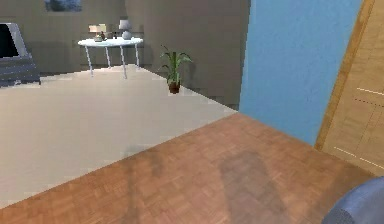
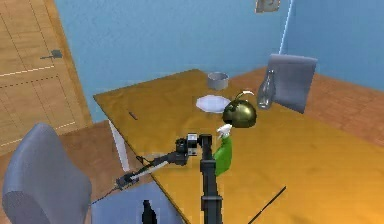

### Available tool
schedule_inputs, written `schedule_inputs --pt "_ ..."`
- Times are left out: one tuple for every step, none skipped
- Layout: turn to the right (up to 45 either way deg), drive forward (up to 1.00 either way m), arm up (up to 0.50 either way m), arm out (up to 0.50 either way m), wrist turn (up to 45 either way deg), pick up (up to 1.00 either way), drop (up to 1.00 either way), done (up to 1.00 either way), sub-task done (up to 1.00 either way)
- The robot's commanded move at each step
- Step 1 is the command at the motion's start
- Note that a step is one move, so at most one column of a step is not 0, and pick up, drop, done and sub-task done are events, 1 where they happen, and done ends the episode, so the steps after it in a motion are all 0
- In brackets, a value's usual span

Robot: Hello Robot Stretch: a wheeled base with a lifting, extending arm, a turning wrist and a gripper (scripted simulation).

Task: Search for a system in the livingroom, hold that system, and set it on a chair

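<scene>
System, possibly the dark box (image 1: 8, 42) far across the carpet (image 1: 80, 120), seems unreached, so grasping and setting on a chair (image 2: 290, 82) remain; whether the hand (image 2: 132, 179) by the counter (image 2: 320, 160) holds anything cannot be told.

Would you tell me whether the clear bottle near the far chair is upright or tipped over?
Upright: the clear bottle stands on its base on the table, neck up, by the grey chair.
</scene>
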Motion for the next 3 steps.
schedule_inputs --pt "0.0 0.00 -0.32 0.00 0.0 0.00 0.00 0.00 0.00" --pt "0.0 0.00 0.00 0.00 0.0 0.00 1.00 0.00 0.00" --pt "0.0 0.00 0.10 0.00 0.0 0.00 0.00 0.00 0.00"
